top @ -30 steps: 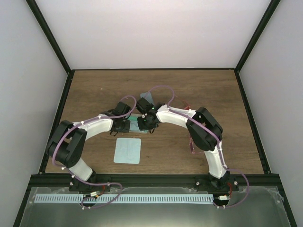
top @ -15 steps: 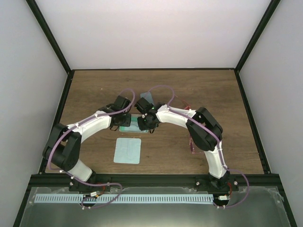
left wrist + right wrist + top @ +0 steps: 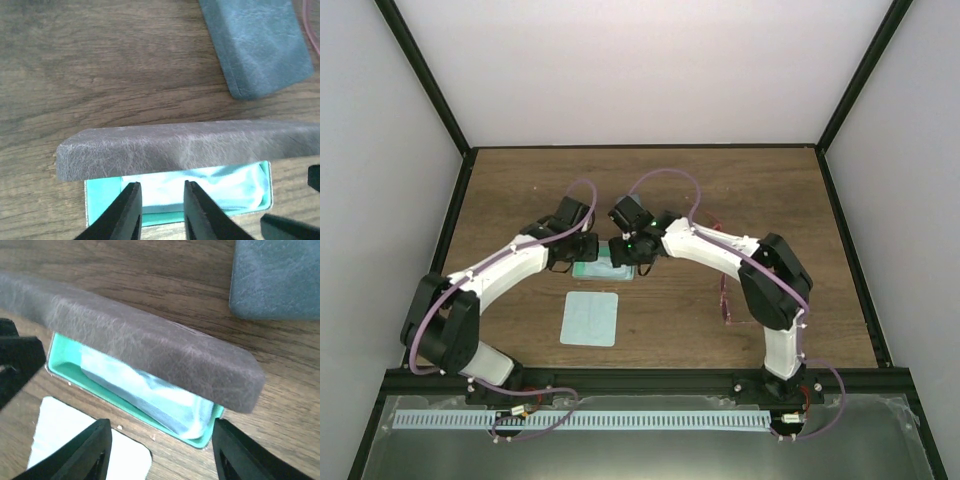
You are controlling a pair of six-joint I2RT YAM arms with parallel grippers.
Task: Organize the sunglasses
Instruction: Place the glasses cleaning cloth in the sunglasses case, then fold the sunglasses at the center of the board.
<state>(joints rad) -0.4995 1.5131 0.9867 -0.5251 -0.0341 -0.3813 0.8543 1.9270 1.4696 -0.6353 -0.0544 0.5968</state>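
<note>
An open case [image 3: 165,147] with a grey lid and green lining [image 3: 605,269] lies mid-table, a pale cloth [image 3: 200,185] tucked inside it. My left gripper [image 3: 161,187] hovers over that cloth, jaws a narrow gap apart with nothing between them. The right gripper [image 3: 161,426] stands wide open, its fingers either side of the case's end [image 3: 200,432]. In the top view both grippers, left [image 3: 585,252] and right [image 3: 628,255], meet over the case. Pink sunglasses [image 3: 725,300] lie on the table to the right. Red-orange sunglasses [image 3: 712,226] peek out behind the right arm.
A closed blue-grey case [image 3: 255,45] lies just beyond the open one, also seen in the right wrist view [image 3: 277,277]. A pale teal square cloth [image 3: 590,318] lies flat on the table in front of the open case. Black frame rails bound the table.
The right gripper has gone from shut to wide open and lifted back slightly. The left gripper has drawn back toward the far side of the open case, and its jaws have narrowed.
</note>
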